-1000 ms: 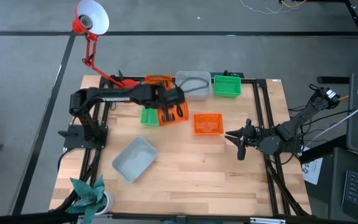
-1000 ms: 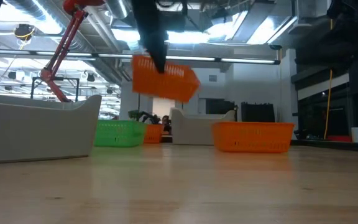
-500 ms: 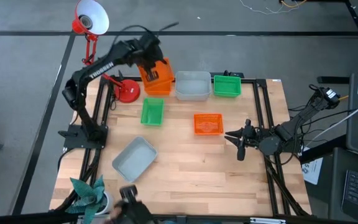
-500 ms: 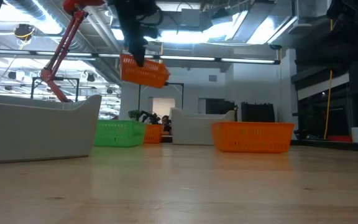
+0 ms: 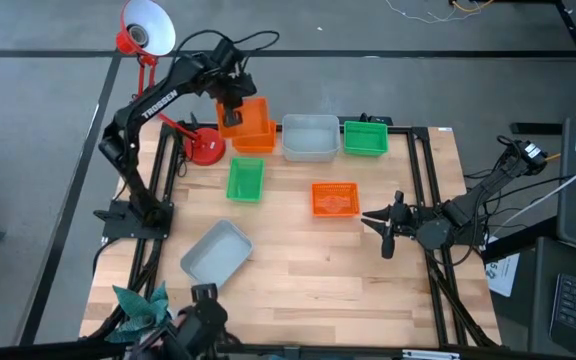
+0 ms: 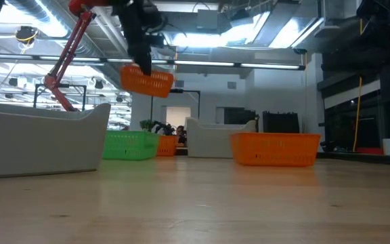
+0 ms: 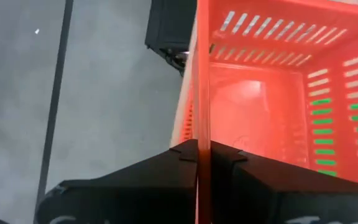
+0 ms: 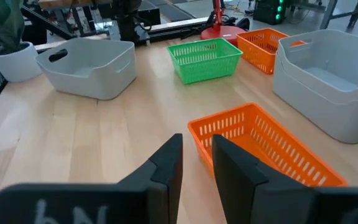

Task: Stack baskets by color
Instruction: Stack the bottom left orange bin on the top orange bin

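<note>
My left gripper [image 5: 230, 104] is shut on an orange mesh basket [image 5: 247, 116] and holds it in the air over the far left of the table. Below it a second orange basket [image 5: 259, 143] stands on the wood. Along the far edge sit a pale grey basket [image 5: 310, 138] and a green one [image 5: 365, 138]. Another green basket [image 5: 245, 180], a third orange one [image 5: 334, 199] and a second grey one [image 5: 216, 254] stand nearer. My right gripper [image 5: 387, 228] waits at the right, open, with nothing between its fingers [image 8: 166, 163]. My left gripper pinches the upper rim of one side wall [image 7: 202, 127] of the orange basket, one finger inside the basket and one outside. The fingers come slanting down from above. The basket [image 6: 147, 81] hangs lifted clear, slightly tilted, open side up.
A red desk lamp's round base [image 5: 206, 148] stands just left of the orange baskets, its arm rising toward the far left. A potted plant [image 5: 144, 310] is at the near left corner. Bare wood lies between the near grey basket and my right gripper.
My left gripper has swung from over the table's middle toward the far left corner and a little up, carrying the orange basket. The basket has turned with it and now hangs over the orange basket at the far edge. The gripper stays shut on it.
</note>
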Controlling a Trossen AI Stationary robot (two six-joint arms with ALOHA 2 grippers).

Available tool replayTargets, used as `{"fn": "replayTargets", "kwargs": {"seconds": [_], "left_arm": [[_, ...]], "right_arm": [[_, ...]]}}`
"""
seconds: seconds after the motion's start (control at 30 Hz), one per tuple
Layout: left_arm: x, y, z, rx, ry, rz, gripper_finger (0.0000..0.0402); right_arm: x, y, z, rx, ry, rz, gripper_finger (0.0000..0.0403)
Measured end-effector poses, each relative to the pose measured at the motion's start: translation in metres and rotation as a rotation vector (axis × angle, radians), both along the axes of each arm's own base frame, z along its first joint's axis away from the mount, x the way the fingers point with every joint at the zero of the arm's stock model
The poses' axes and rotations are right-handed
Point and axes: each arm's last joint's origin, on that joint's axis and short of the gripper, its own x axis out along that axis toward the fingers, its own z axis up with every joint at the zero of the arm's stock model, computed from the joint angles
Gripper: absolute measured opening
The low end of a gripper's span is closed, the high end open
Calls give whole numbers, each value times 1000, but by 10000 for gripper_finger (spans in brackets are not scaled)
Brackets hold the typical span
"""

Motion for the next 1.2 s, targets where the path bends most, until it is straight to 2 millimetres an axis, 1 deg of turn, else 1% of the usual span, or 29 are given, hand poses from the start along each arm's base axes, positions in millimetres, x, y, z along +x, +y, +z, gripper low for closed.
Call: {"fn": "replayTargets", "kwargs": {"seconds": [0.13,0.27,0.5,0.63,0.7,0.8,0.97,1.07,1.2], "left_arm": [[1,26,-19,-50,-48,4,0],[6,45,-51,-183,-71,-15,0],[23,58,-93,-233,40,-46,0],[27,63,-110,-232,96,-44,0],[31,65,-114,-216,99,-44,0],[35,65,-113,-182,90,-77,0],[46,59,-113,-158,85,-115,1],[51,54,-113,-153,93,-131,10],[55,51,-113,-134,117,-129,33]], "right_arm": [[0,0,0,1,0,1,86],[0,1,0,12,11,33,86],[0,1,-1,10,24,46,86],[0,1,-1,10,24,47,86],[0,1,-1,10,24,47,86],[0,1,-1,10,24,48,86],[0,1,-2,13,31,57,86],[0,2,-2,26,41,90,86],[0,3,-2,39,48,113,86]]}}
